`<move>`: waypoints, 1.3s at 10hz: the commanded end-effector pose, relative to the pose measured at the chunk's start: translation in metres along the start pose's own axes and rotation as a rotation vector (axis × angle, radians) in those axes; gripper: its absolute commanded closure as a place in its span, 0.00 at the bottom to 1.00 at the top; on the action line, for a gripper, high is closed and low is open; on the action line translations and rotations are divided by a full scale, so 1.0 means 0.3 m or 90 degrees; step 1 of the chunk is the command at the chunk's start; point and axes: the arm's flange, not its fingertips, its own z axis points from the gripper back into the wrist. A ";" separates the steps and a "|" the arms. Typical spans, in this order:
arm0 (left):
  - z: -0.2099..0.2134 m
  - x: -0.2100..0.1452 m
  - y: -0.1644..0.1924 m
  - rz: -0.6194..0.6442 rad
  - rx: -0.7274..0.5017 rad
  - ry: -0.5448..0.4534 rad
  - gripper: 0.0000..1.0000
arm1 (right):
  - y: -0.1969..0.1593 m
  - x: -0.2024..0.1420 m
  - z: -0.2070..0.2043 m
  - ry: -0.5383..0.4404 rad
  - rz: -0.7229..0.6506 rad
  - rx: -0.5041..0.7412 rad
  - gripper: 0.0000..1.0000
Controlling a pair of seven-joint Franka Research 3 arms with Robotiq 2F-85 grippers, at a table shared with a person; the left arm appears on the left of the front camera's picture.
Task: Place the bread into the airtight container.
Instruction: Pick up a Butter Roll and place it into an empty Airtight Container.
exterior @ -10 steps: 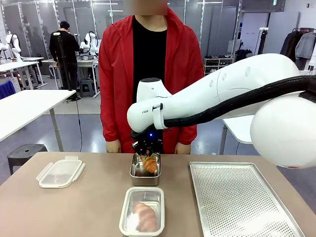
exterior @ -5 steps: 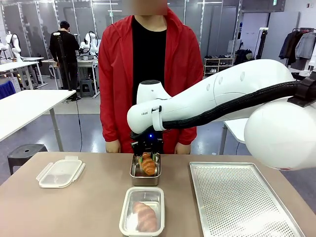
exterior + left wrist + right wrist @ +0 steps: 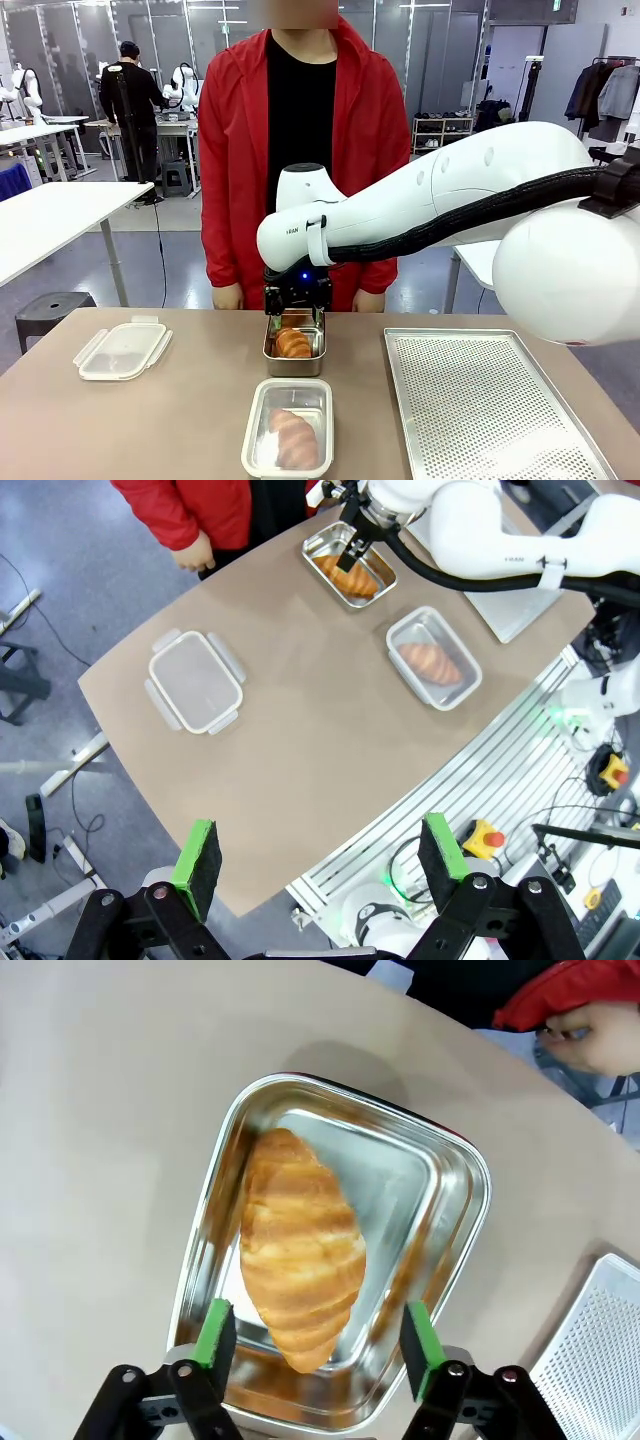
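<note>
Right wrist view, right gripper (image 3: 317,1333) spread wide, empty

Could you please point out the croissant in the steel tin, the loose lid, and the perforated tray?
croissant (image 3: 300,1250): right wrist view, its middle.
lid (image 3: 122,350): front view, its centre.
tray (image 3: 490,405): front view, bare perforated surface.

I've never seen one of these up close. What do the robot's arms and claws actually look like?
Smooth, rounded white arm with small dark lettering and a black ribbed cable strapped alongside. Each gripper, right gripper and left gripper, is black with two fingers tipped in green pads.
</note>
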 end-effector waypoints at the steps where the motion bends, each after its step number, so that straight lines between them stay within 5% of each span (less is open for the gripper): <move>1: 0.007 -0.005 -0.003 -0.006 -0.008 0.002 0.00 | 0.004 -0.001 0.001 0.000 0.000 0.001 0.26; 13: 0.007 -0.005 -0.003 -0.006 -0.008 0.002 0.00 | 0.004 -0.001 0.001 0.000 0.000 0.001 0.26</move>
